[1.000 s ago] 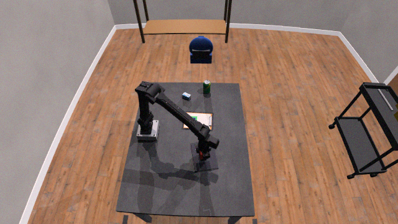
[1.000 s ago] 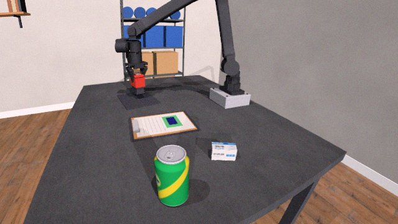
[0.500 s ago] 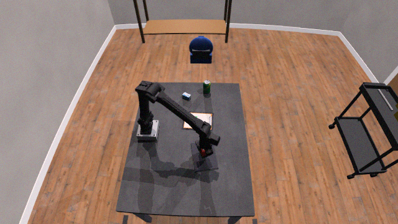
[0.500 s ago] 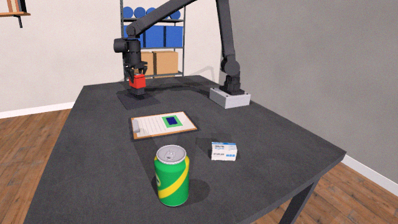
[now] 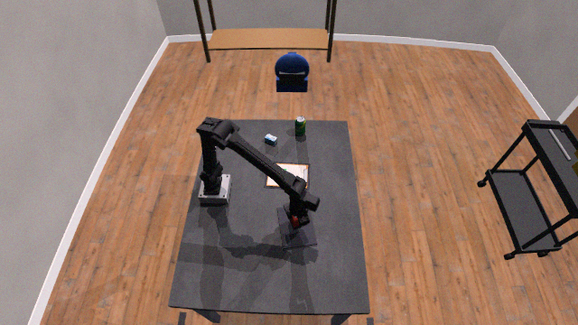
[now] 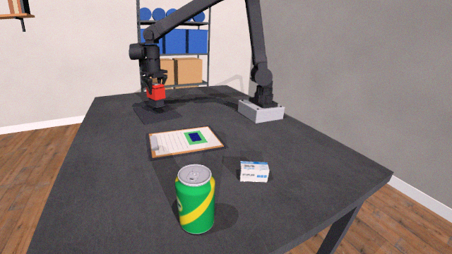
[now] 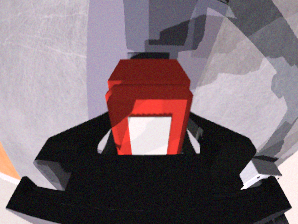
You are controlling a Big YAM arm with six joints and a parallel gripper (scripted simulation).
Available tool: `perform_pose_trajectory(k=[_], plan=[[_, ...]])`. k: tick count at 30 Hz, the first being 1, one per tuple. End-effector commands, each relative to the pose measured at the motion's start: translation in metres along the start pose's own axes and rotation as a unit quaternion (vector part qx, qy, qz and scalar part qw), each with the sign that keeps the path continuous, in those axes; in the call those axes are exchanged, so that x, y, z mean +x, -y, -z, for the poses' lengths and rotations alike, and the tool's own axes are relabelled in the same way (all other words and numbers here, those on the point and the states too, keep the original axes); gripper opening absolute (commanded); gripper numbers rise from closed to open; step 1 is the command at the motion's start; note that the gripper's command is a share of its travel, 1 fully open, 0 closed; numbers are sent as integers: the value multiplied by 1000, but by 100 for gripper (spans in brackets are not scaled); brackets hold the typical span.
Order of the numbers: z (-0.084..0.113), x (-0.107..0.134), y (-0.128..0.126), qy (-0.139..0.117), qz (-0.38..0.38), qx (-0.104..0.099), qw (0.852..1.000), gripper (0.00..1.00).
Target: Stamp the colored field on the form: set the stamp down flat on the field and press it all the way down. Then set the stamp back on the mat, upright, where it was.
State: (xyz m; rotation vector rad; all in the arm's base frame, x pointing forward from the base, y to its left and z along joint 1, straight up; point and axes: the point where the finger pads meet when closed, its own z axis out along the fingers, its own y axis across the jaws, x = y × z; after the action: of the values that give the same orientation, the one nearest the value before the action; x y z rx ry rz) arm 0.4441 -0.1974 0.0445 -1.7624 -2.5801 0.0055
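Note:
My gripper (image 5: 295, 219) (image 6: 154, 85) (image 7: 148, 110) is shut on the red stamp (image 5: 294, 221) (image 6: 155, 92) (image 7: 149, 106). The stamp stands upright with its dark base on or just above the dark mat (image 5: 306, 236) (image 6: 148, 115) (image 7: 109, 43); I cannot tell whether it touches. The form on its clipboard (image 5: 299, 171) (image 6: 173, 142) lies in the middle of the table. Its green field (image 6: 195, 137) bears a dark blue rectangle in its middle. In the top view my arm hides most of the field.
A green and yellow can (image 5: 300, 125) (image 6: 195, 198) and a small white and blue box (image 5: 271, 139) (image 6: 254, 171) stand on the table beyond the form. The arm's base (image 5: 214, 190) (image 6: 260, 110) sits at the table's side. A black cart (image 5: 537, 190) stands off the table.

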Motion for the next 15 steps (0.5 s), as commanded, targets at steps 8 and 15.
perform_pose_trajectory(k=[8,15], plan=[[40,-20,-19,30,4,-31,999,33],[42,-22,-21,30,4,-30,999,33]])
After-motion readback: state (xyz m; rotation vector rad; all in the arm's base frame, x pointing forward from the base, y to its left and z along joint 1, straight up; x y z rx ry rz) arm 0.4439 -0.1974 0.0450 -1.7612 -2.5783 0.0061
